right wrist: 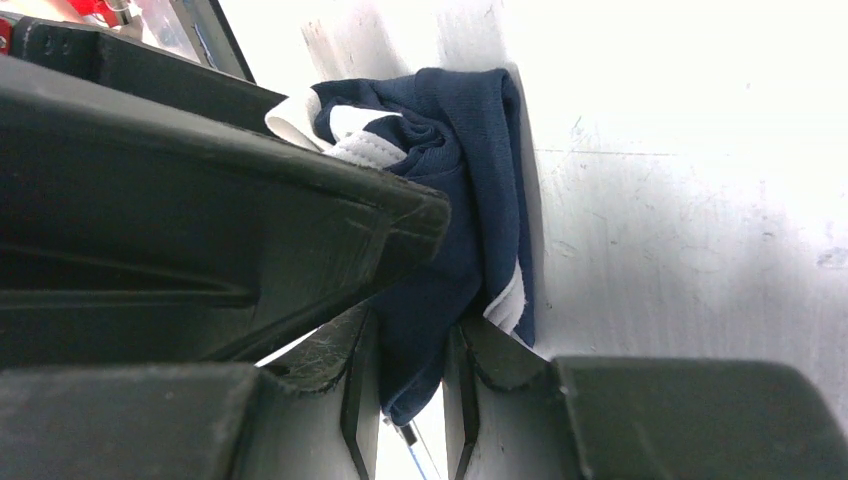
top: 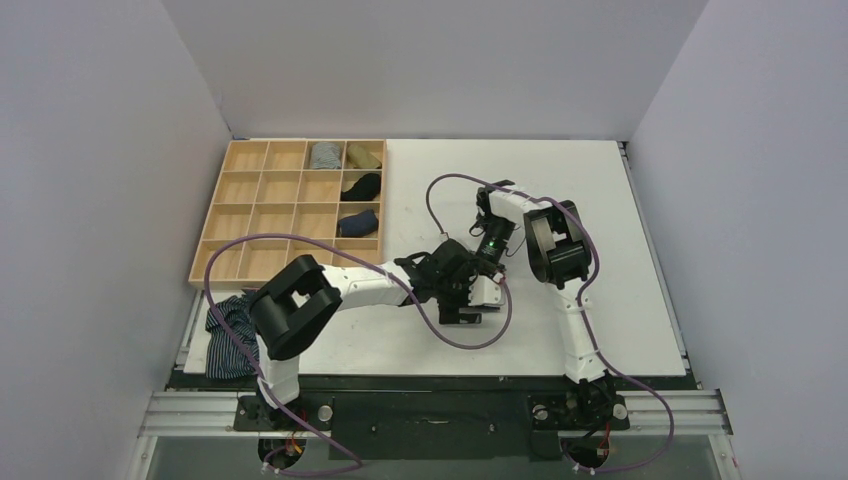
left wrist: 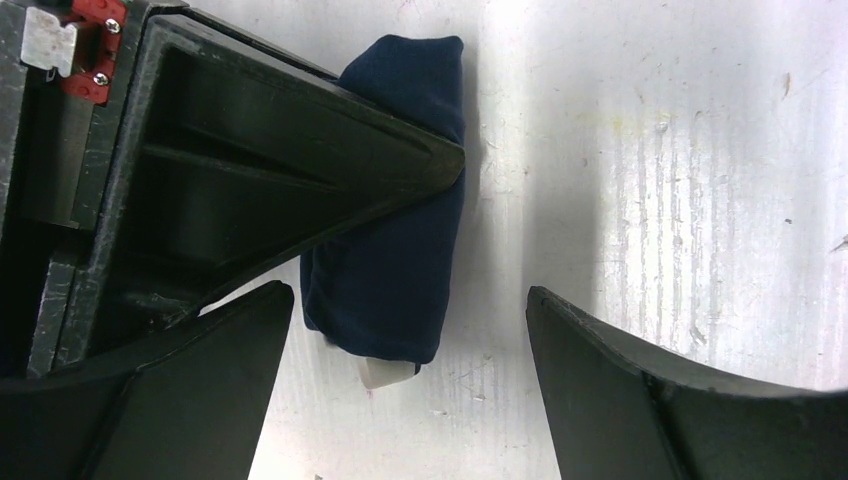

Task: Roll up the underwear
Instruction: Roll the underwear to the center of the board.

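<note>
The right wrist shows right fingers pinching the underwear.

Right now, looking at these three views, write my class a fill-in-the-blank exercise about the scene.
The right pincer is ___ on the rolled navy-blue fabric underwear.
The left pincer stands ___.
The light wooden compartment tray holds ___ rolled items.
The striped blue-and-white garment lies by the ___ arm's base.
Missing words: shut; open; four; left.
</note>
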You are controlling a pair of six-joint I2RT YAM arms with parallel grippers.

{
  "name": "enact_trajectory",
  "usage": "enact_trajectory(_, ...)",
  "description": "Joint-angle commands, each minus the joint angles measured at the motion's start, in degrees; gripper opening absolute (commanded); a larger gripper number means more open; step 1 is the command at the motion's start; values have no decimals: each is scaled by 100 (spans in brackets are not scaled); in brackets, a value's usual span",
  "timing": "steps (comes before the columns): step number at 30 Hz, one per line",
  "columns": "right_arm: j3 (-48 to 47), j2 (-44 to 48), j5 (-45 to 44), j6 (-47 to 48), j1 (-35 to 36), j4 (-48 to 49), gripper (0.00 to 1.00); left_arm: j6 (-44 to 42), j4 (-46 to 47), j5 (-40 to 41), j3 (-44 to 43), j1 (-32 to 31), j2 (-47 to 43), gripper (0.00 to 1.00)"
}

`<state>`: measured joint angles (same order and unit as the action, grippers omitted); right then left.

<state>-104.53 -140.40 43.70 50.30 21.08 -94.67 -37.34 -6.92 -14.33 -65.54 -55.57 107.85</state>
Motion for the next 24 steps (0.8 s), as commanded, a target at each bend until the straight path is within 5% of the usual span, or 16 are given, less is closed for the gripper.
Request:
enact_trajectory(1, -84, -178, -112, 98, 58, 468, 0, -116, 206, 31, -257, -28, 92, 85)
enact_trajectory(8, 3, -156, -80, 129, 61, 473, 0, -116, 147, 15, -405, -117, 254, 81)
enact_trajectory(24, 225, -23, 33, 284, 55, 462, 0, -75, -126, -146, -634, -162, 521, 55)
